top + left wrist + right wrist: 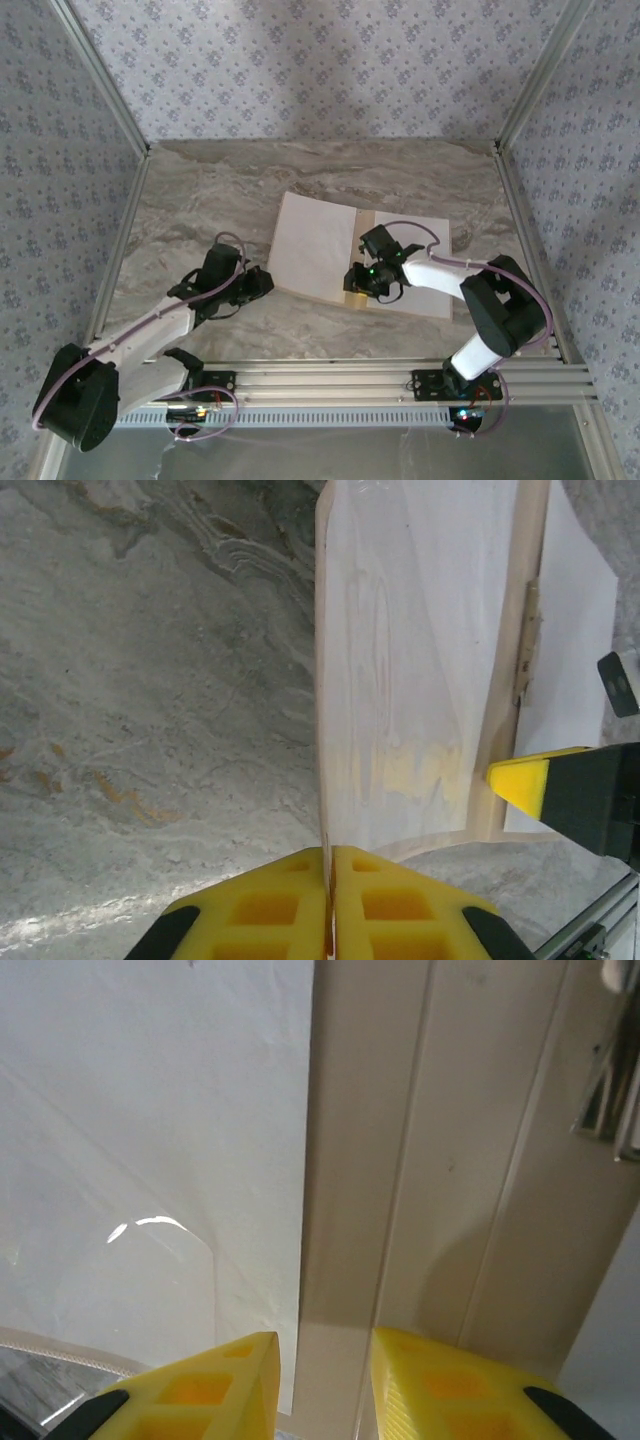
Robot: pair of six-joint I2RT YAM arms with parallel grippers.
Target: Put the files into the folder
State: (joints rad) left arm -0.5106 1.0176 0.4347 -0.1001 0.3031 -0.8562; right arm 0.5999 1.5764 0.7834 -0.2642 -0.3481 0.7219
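An open tan folder lies near the middle of a grey marble table, seen from above. Its left cover curls up off the table, its inside pale. A white sheet lies flat on the folder's right half.

The left gripper is at the raised cover's near left corner. In its wrist view, its yellow fingers are pressed together with the cover's thin edge pinched between them. It is hard to tell whether a second sheet is pinched along with the cover or only the folder's own pale lining.

The right gripper is at the near end of the spine. Its fingers stand a little apart, one over the pale sheet's edge and the other over the tan strip, and grasp nothing. A small metal clip runs along the spine, farther from the arms.
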